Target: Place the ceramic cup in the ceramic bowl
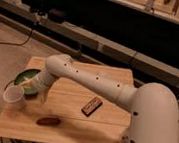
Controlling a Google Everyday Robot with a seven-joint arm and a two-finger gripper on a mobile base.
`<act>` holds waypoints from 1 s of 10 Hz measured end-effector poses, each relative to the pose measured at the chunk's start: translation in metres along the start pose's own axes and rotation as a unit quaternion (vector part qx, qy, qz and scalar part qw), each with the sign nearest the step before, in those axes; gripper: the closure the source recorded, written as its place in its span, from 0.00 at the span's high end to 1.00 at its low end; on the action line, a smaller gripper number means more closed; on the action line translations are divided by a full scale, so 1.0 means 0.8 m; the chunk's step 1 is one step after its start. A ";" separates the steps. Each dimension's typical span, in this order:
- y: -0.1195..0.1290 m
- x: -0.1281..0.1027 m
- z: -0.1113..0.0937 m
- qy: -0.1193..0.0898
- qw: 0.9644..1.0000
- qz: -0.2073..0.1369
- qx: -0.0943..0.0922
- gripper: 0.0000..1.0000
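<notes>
The pale ceramic cup [13, 95] stands upright near the table's front left corner. Just behind it sits the green ceramic bowl [22, 75], partly covered by my arm. My gripper [34, 86] hangs well above the table by the bowl's near right edge, a little right of the cup and not touching it. It looks open, with nothing held between its fingers. The white arm reaches in from the right across the wooden table [99, 130].
A dark rectangular snack bar [92, 106] lies mid-table. A brown oblong thing [47, 121] lies near the front edge. The table's edges are close to the cup on the left and front. Shelving and cables run behind the table.
</notes>
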 end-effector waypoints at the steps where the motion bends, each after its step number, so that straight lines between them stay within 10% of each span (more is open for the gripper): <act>1: 0.000 -0.001 0.003 -0.002 1.000 0.002 0.002 0.80; 10: -0.009 -0.012 0.028 0.004 0.998 0.004 0.066 0.80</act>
